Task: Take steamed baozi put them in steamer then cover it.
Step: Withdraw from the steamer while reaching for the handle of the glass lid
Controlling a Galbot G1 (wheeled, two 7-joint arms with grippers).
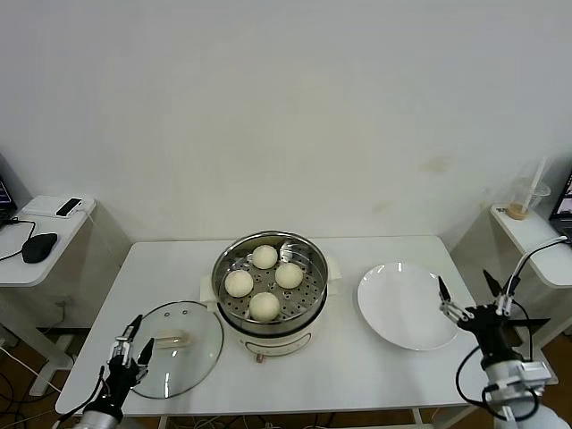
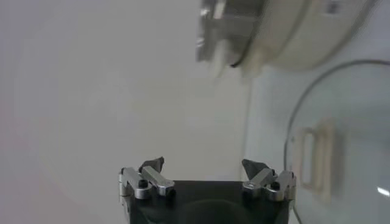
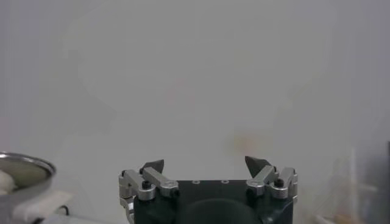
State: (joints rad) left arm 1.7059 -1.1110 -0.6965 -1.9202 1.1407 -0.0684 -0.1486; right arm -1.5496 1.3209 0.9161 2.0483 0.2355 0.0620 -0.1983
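Note:
Four cream-white steamed baozi [image 1: 264, 256] [image 1: 289, 275] [image 1: 239, 283] [image 1: 264, 306] sit on the perforated tray inside the steel steamer [image 1: 308, 308] at the table's middle. The glass cover [image 1: 197, 344] with its cream handle lies flat on the table to the steamer's left; it also shows in the left wrist view [image 2: 341, 152]. My left gripper [image 1: 130, 349] is open and empty at the table's front left, just beside the cover's rim. My right gripper [image 1: 468, 297] is open and empty at the table's right edge, beside the white plate. The steamer's edge shows in the right wrist view [image 3: 24, 173].
A flat white plate [image 1: 407, 304] lies right of the steamer, with nothing on it. A side table at the left holds a mouse [image 1: 39, 246] and a phone [image 1: 69, 206]. A shelf at the right holds a plastic cup [image 1: 527, 198]. A white wall is behind.

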